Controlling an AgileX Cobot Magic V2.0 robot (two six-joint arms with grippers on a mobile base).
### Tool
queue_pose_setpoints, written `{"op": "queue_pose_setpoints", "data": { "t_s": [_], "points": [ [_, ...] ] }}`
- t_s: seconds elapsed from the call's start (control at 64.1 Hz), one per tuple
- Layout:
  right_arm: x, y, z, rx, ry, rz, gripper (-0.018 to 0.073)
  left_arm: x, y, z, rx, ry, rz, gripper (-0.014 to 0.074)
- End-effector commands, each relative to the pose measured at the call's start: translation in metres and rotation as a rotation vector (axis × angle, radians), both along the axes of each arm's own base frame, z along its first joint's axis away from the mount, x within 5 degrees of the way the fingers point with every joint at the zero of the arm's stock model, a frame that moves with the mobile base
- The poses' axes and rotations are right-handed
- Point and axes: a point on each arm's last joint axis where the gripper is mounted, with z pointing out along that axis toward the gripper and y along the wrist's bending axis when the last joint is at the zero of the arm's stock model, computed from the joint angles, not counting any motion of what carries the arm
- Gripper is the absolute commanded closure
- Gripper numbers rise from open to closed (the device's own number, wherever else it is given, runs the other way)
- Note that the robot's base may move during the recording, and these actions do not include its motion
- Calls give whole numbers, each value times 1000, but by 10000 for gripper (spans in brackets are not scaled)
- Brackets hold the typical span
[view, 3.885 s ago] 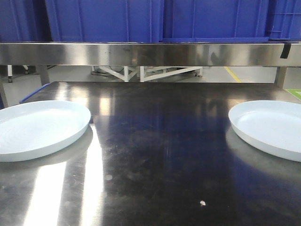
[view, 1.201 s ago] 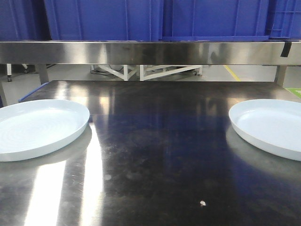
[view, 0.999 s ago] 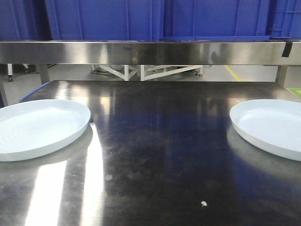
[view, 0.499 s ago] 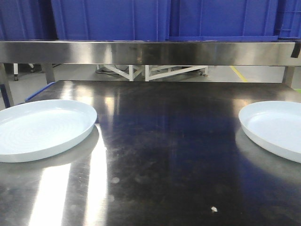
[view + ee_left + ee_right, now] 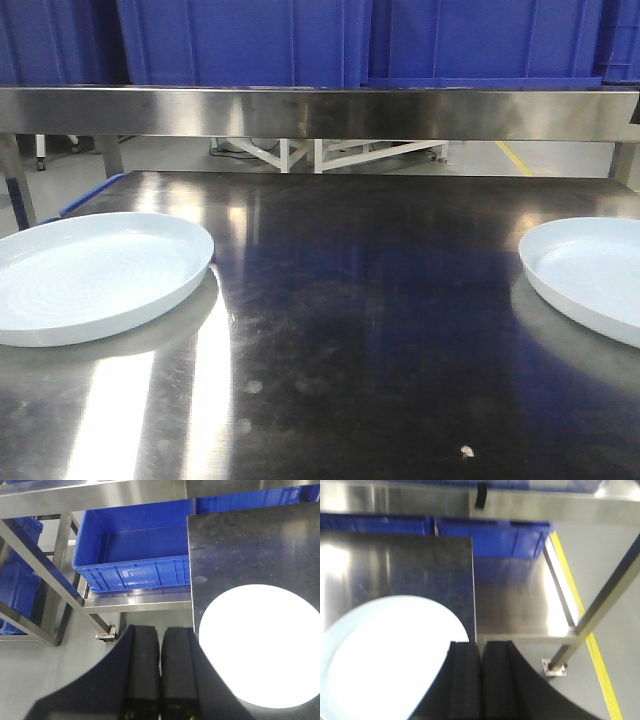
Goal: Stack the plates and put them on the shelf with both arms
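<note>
1. Steel, dark and reflective: counter (image 5: 380,330). Carries both plates, well apart, one toward each side.
2. Left plate (image 5: 95,275): pale blue-white, round, shallow, low upturned rim. Lies flat near the counter's left edge. Shows as a bright white disc in the left wrist view.
3. Right plate (image 5: 590,275): same form and colour. Lies flat near the counter's right edge, partly cut off by the border of the front view. Appears blurred in the right wrist view.
4. Shelf (image 5: 320,112): brushed stainless steel, long flat front rail running across behind and above the counter.
5. Crates (image 5: 250,40): blue plastic, side by side on the shelf, tops out of view.
6. Left pincer (image 5: 160,630): black, fingers pressed together with nothing between them. Hangs above the floor just off the counter's left edge, near the left plate.
7. Right pincer (image 5: 481,645): black, likewise clenched on nothing. Hangs at the counter's right edge, near the right plate.
8. Lower crate (image 5: 135,555): blue, open-topped, on a low steel tier to the left of the counter.
9. Yellow line (image 5: 590,630): painted on the grey floor to the right of the counter.
10. Speck (image 5: 466,451): small, pale, on the counter's near part.
</note>
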Motion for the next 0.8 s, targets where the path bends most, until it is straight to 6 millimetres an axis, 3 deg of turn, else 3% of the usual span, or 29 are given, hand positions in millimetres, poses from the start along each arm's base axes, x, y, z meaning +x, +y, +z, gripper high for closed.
{"op": "queue_pose_setpoints", "data": {
  "t_s": [0.0,0.234,0.453,0.531,0.609,0.687,0.78],
  "points": [
    [14,0,14,-35,-62,21,503,0,-1,15,-6,-93,-15,513],
    [31,1,14,-38,-96,52,503,0,-2,15,-11,-100,-18,513],
    [31,2,15,-39,-107,55,495,3,-2,13,-20,-95,-15,513],
    [31,2,15,-39,-103,54,405,7,-3,10,-17,-78,-15,486],
    [31,2,15,-39,-111,56,218,14,-5,6,-12,-57,-15,393],
    [32,2,17,-40,-128,61,25,23,-7,2,-13,-44,-20,220],
    [32,2,17,-41,-133,63,-10,39,-14,-9,-42,16,-30,40]
  ]
}}
